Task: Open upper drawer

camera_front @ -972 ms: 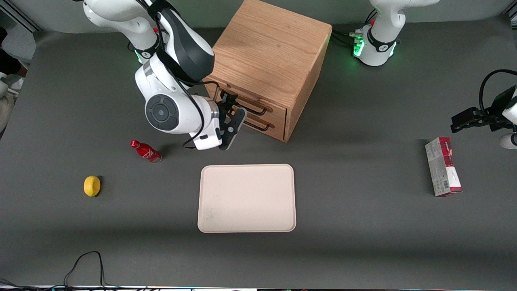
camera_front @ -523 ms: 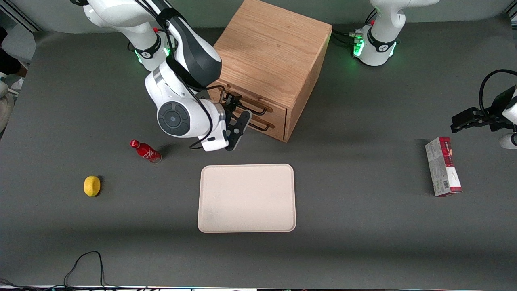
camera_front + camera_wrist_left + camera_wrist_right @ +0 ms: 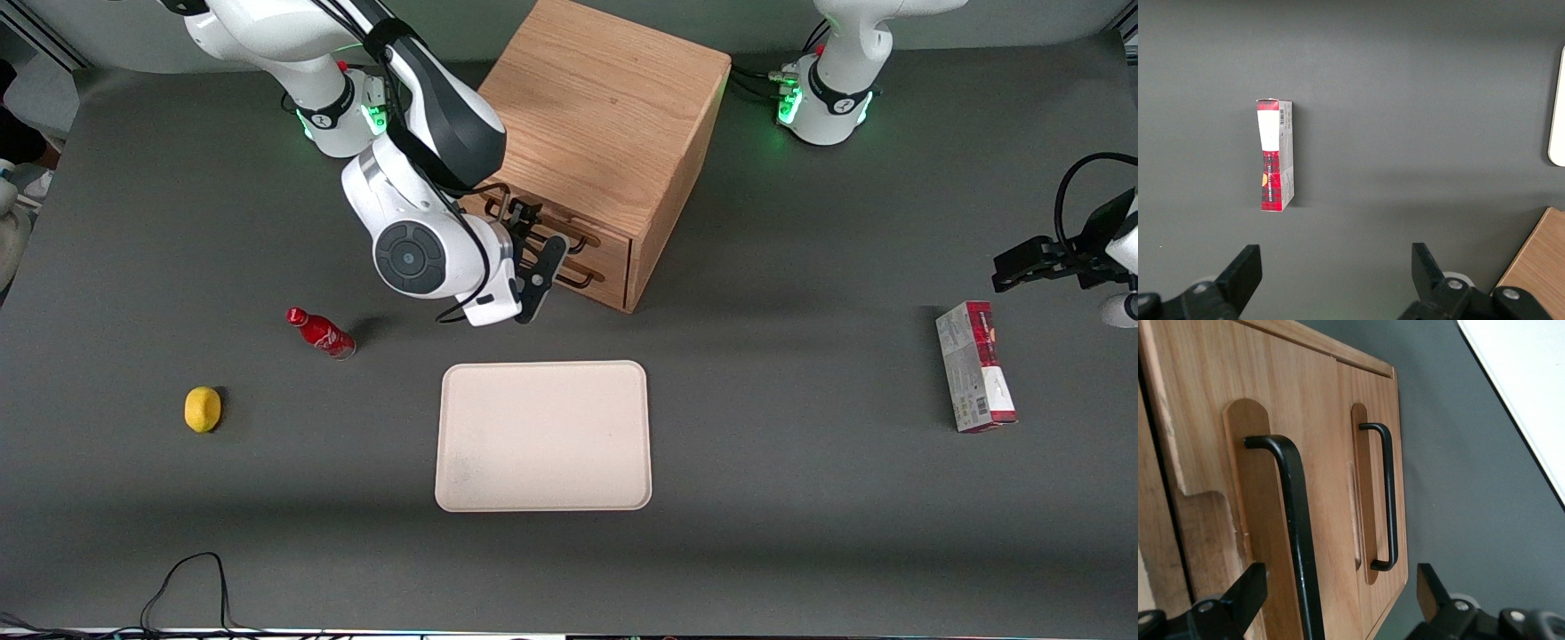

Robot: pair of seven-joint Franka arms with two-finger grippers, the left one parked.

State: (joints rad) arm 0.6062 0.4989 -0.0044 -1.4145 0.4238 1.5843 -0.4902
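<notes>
The wooden cabinet [image 3: 596,116] stands at the back of the table with two light-oak drawers in its front. The upper drawer [image 3: 582,233] appears closed, flush with the lower drawer [image 3: 596,271]. My gripper [image 3: 539,238] is right in front of the drawers, at the level of the upper one. In the right wrist view my gripper [image 3: 1338,593] is open, and the upper drawer's black bar handle [image 3: 1295,520] runs between its fingers [image 3: 1248,587] without touching them. The lower drawer's handle [image 3: 1388,493] lies beside it, also between the fingers in that view.
A cream tray [image 3: 542,436] lies nearer the front camera than the cabinet. A red bottle [image 3: 320,331] and a lemon [image 3: 202,409] lie toward the working arm's end. A red-and-white box [image 3: 973,364] lies toward the parked arm's end, also in the left wrist view [image 3: 1275,153].
My arm has swung toward the cabinet front, carrying the open gripper along the drawer fronts and closer to the upper drawer's handle. The drawers have not moved.
</notes>
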